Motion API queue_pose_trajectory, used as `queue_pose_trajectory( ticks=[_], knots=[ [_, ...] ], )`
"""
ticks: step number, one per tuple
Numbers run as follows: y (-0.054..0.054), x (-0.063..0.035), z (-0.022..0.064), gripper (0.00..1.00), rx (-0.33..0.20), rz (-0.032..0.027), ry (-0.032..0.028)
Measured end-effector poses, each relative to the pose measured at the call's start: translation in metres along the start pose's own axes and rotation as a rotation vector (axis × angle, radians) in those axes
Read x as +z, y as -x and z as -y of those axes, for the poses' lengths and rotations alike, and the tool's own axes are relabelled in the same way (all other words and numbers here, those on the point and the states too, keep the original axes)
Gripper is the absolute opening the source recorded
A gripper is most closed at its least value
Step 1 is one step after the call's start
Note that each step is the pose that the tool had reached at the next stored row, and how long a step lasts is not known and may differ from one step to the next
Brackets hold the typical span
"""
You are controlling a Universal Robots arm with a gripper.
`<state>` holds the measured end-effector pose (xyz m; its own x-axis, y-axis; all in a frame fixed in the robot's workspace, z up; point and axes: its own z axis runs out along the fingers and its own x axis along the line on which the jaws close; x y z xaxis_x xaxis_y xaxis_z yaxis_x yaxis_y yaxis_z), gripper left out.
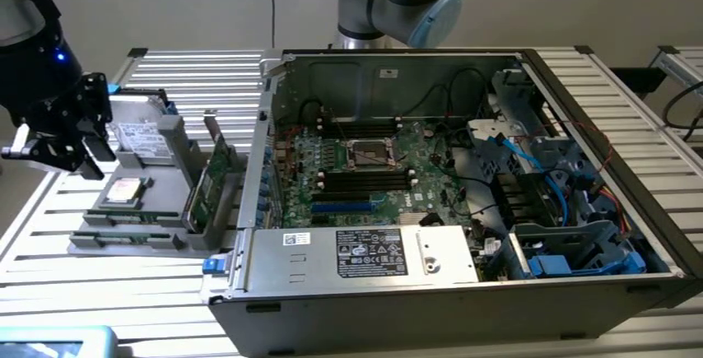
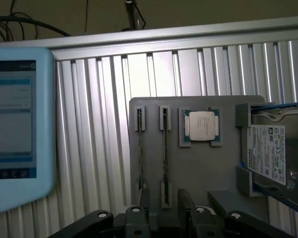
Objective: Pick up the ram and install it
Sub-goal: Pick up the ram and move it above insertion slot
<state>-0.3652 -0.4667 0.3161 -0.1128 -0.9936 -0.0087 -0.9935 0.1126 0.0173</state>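
Black two-finger claw (image 2: 164,194) is spread, hanging over the grey plastic parts tray (image 2: 208,173), fingers still clear of the ram (image 2: 164,148), a thin green circuit-board stick stood on edge in a slot of that tray. It looks light, stiff and fragile. I'd pinch its flat faces mid-length, gently, clear of the contact edge.

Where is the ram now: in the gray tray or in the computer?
In the gray tray. The ram stands on edge in one of its slots, beside the processor.
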Motion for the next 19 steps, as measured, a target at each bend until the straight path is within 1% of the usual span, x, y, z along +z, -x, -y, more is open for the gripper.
queue_pose_trajectory(
  ticks=[2,6,8,19],
  knots=[
    [0.000,0.0033,-0.0001,0.36,0.000,-0.0034,-0.0005],
    [-0.001,0.0103,-0.0038,0.36,0.000,-0.0063,-0.0006],
    [-0.001,0.0142,-0.0060,0.36,0.000,-0.0067,-0.0010],
    [-0.006,0.0341,-0.0052,0.36,0.000,-0.0069,-0.0008]
  ],
)
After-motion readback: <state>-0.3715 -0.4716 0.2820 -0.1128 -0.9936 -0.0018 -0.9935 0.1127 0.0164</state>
